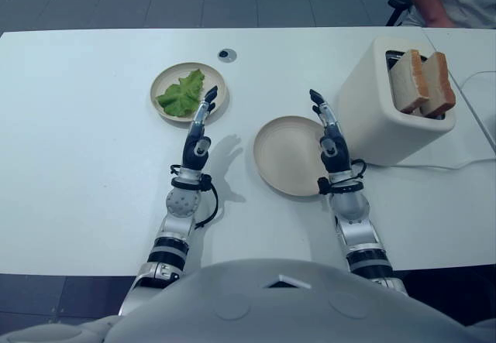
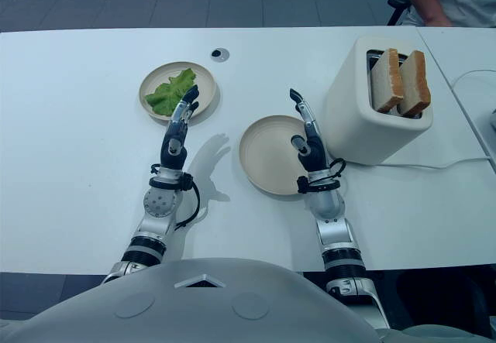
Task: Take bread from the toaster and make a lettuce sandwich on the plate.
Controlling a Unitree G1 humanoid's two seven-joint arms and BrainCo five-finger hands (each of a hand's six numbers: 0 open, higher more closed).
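The toaster (image 1: 387, 118) is standing just right of the straight, empty fingers of your right hand (image 1: 332, 138), with the plate (image 1: 279, 153) just left of them, so tugging the bread slices (image 1: 422, 84) sideways is probably risking tipping it. The fingers of your left hand (image 1: 198, 138), equally straight and empty, are hovering just right of the lettuce (image 1: 180, 95), which may be slipping from any loose pinch.

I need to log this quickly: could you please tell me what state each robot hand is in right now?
Left robot hand: open, holding nothing, at the lettuce plate.
Right robot hand: open, holding nothing, beside the toaster.
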